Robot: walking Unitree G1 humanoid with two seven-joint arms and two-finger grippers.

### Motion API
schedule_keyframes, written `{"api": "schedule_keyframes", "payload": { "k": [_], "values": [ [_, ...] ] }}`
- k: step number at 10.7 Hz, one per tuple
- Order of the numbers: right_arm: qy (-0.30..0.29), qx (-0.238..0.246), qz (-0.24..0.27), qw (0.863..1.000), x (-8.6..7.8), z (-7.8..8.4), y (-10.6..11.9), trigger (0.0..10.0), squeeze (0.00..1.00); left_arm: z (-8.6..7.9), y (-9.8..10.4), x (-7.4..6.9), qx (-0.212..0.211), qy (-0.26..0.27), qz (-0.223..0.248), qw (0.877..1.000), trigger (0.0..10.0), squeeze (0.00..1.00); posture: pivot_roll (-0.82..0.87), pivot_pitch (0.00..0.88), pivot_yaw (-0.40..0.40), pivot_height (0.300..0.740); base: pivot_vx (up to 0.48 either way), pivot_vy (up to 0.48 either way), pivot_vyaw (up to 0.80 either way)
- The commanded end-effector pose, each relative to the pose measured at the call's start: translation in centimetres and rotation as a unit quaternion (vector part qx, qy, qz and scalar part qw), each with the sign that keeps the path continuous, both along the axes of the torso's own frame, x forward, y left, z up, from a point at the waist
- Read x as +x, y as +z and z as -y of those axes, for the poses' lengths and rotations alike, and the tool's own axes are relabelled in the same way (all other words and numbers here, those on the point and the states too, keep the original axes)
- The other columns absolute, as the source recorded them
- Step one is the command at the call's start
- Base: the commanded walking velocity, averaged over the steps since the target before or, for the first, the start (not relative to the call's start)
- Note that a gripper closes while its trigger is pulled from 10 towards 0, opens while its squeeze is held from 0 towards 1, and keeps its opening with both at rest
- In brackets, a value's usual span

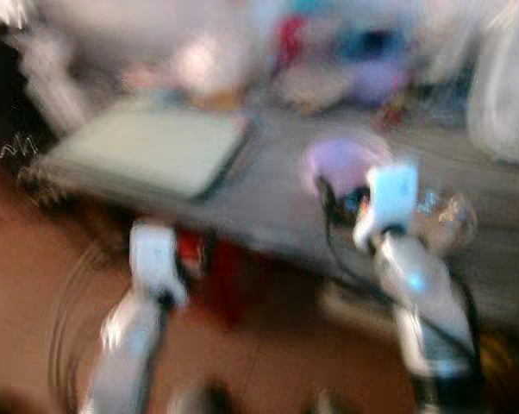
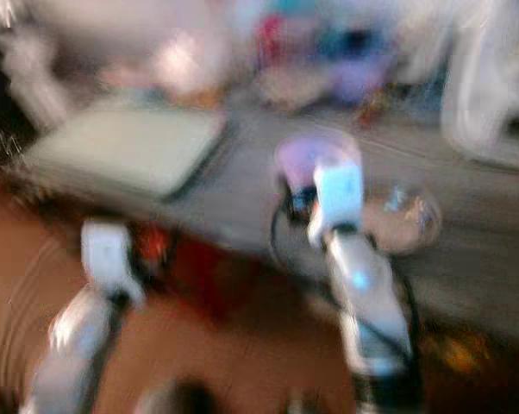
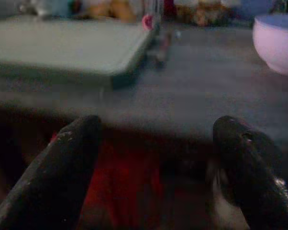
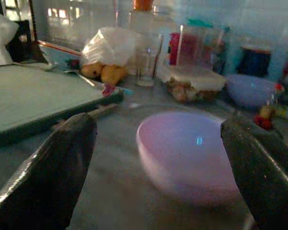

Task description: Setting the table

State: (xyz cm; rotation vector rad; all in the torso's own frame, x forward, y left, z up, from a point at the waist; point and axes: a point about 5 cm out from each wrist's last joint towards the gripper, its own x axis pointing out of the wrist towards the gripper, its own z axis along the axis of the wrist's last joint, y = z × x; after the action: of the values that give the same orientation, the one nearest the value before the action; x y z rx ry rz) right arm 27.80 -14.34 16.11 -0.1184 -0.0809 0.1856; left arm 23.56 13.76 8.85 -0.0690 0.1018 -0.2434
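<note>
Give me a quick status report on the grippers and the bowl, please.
Right gripper open, fingers short of the pink bowl, not touching. Left gripper open, low at the table edge. Green tray sits beside the bowl; head views blurred.

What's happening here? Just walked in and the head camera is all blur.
The robot is at a grey table, apparently moving. Its right tool is open, lined up on a pink bowl standing on the table, not yet gripping. The left tool is open at the table's edge, holding nothing. A pale green tray lies alongside.

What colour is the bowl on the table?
The bowl is pale pink; the right wrist view shows it best.
</note>
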Motion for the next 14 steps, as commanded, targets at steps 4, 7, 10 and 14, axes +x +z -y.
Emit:
{"api": "schedule_keyframes", "payload": {
  "k": [4,7,10,14],
  "values": [
    [-0.014,0.008,0.012,1.0,-0.5,0.1,-1.0,10.0,0.0,-0.5,0.8,0.6,0.013,0.002,0.016,1.0,10.0,0.0,-0.02,0.0,0.075,0.74,-0.292,0.0,0.0],
    [-0.015,0.012,0.015,1.0,-0.3,-0.2,-1.3,10.0,0.0,-0.2,0.7,0.2,0.01,-0.001,0.013,1.0,10.0,0.0,-0.01,0.0,0.075,0.74,-0.29,0.0,0.0],
    [-0.028,0.018,-0.008,0.999,-0.2,0.2,-2.1,10.0,0.0,0.0,1.3,0.3,0.008,-0.012,0.033,0.999,10.0,0.0,-0.02,0.0,0.069,0.74,0.0,0.0,-0.65],
    [-0.01,0.011,-0.022,1.0,-0.4,0.1,-2.7,10.0,0.0,0.4,0.9,-0.4,-0.025,-0.028,0.019,0.999,10.0,0.0,-0.01,0.0,0.054,0.74,0.0,-0.414,-0.76]
  ]
}}
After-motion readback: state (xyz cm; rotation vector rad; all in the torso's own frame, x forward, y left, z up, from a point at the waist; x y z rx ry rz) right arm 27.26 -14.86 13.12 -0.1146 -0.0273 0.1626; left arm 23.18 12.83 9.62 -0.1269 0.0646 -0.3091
